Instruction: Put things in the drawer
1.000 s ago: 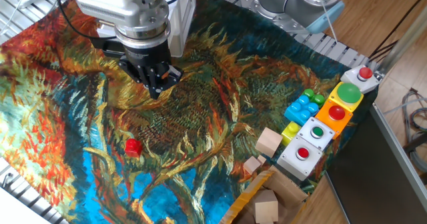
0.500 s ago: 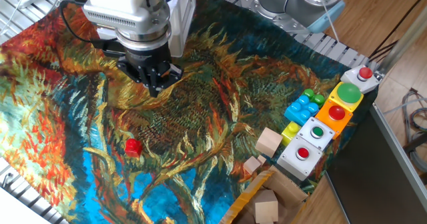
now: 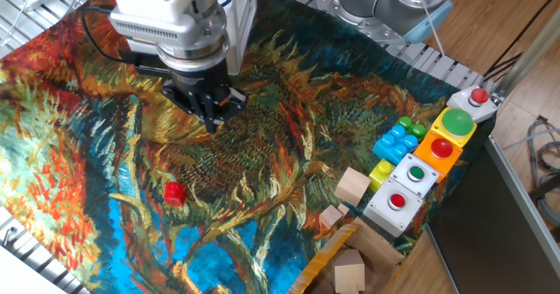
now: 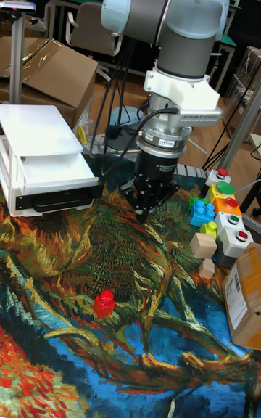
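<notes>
A small bright red block (image 3: 174, 192) (image 4: 104, 303) lies on the painted cloth, near its front left. My gripper (image 3: 213, 119) (image 4: 146, 210) hangs above the cloth, behind and to the right of the block and well apart from it. Its dark fingers meet in a point with nothing between them. The white cabinet (image 4: 36, 135) stands at the left in the tall fixed view, with its white drawer tray (image 4: 54, 169) above a black lower edge. In the fixed view only a part of the cabinet (image 3: 241, 18) shows behind the gripper.
Two pale wooden cubes (image 3: 353, 186) (image 3: 331, 217) sit at the right, and a third lies in the brown cardboard box (image 3: 350, 268). Blue and yellow-green bricks (image 3: 395, 139) and button boxes (image 3: 399, 198) line the right edge. The arm's base (image 3: 385, 1) stands at the back.
The gripper has shifted slightly to the right and a little toward the front. The red block has not moved.
</notes>
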Robot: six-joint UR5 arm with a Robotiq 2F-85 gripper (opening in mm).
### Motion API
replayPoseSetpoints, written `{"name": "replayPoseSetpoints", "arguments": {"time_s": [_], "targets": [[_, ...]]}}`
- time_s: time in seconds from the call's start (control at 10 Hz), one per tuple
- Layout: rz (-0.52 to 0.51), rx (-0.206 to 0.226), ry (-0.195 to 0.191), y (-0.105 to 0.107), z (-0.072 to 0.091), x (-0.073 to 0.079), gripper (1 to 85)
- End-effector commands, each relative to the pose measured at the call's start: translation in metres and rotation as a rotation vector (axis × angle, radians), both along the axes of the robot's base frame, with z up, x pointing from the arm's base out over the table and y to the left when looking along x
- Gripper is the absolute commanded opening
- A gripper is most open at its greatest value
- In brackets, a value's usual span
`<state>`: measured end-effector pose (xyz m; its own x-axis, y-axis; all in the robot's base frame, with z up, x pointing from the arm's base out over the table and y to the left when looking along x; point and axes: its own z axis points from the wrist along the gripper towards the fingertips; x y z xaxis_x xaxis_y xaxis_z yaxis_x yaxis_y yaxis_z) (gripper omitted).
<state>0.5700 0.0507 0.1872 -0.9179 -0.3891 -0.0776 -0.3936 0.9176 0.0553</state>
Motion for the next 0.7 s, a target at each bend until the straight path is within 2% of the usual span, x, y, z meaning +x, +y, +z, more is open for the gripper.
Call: {"name": "replayPoseSetpoints", "arguments": {"time_s": [0.0,0.1,0.2,0.3,0.4,0.6], "targets": [[-0.020,-0.039,0.013,0.012,0.009,0.002,1.3],[0.016,-0.106,0.045,-0.003,0.004,-0.004,1.3],[0.010,-0.074,0.029,0.001,0.001,0.001,1.3],[0.021,-0.068,0.031,-0.001,0.001,0.002,1.3],[0.028,-0.066,0.015,-0.001,0.001,0.006,1.3],[0.037,-0.035,0.013,0.007,0.002,0.006,1.3]]}}
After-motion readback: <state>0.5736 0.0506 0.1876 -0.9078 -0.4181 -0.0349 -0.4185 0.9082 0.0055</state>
